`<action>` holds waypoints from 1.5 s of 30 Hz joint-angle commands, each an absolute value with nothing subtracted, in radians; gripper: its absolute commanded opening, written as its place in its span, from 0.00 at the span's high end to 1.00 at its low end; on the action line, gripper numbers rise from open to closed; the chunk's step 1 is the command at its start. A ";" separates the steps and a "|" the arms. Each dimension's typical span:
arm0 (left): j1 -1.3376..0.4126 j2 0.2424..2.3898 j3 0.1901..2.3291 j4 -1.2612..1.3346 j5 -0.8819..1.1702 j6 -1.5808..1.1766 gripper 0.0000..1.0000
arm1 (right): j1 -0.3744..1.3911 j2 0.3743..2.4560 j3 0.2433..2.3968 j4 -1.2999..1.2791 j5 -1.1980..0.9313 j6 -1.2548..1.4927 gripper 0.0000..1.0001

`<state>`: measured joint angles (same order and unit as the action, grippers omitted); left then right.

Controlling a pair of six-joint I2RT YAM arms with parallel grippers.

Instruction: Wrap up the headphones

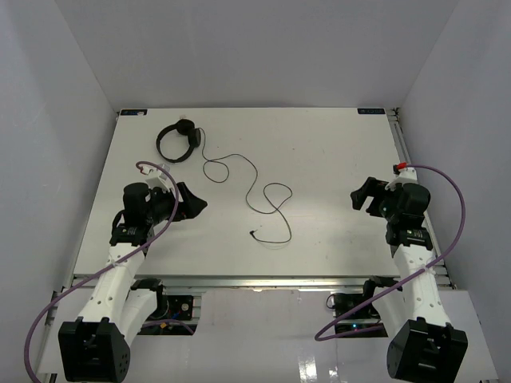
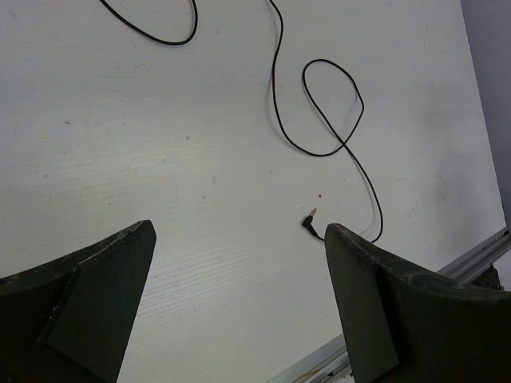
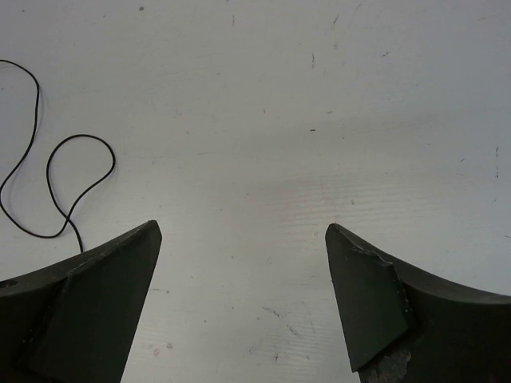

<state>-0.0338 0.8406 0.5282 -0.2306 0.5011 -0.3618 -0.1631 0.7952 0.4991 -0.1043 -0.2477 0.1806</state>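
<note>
The black headphones (image 1: 176, 140) lie at the far left of the white table, earcups together. Their thin black cord (image 1: 254, 182) snakes right and toward me in loops, ending in a small plug (image 1: 253, 234) near the table's middle front. The cord (image 2: 329, 105) and the plug (image 2: 309, 221) also show in the left wrist view, the plug just beyond my right finger. A cord loop (image 3: 76, 171) shows at the left of the right wrist view. My left gripper (image 1: 194, 203) is open and empty, left of the plug. My right gripper (image 1: 358, 195) is open and empty over bare table at the right.
The white table (image 1: 319, 152) is enclosed by pale walls at the back and both sides. A metal rail (image 1: 255, 281) runs along its near edge, also seen at the lower right of the left wrist view (image 2: 471, 259).
</note>
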 commanded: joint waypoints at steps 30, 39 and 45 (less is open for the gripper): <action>0.073 1.817 1.504 -0.752 -0.117 -0.736 0.21 | -0.002 0.775 0.564 -0.307 -0.909 -0.544 0.08; 0.074 2.072 1.846 -0.848 -0.237 -0.590 0.28 | -0.002 0.770 0.559 -0.332 -0.955 -0.602 0.01; 0.080 2.164 1.927 -0.821 -0.173 -0.558 0.34 | -0.002 0.772 0.554 -0.339 -0.977 -0.621 0.00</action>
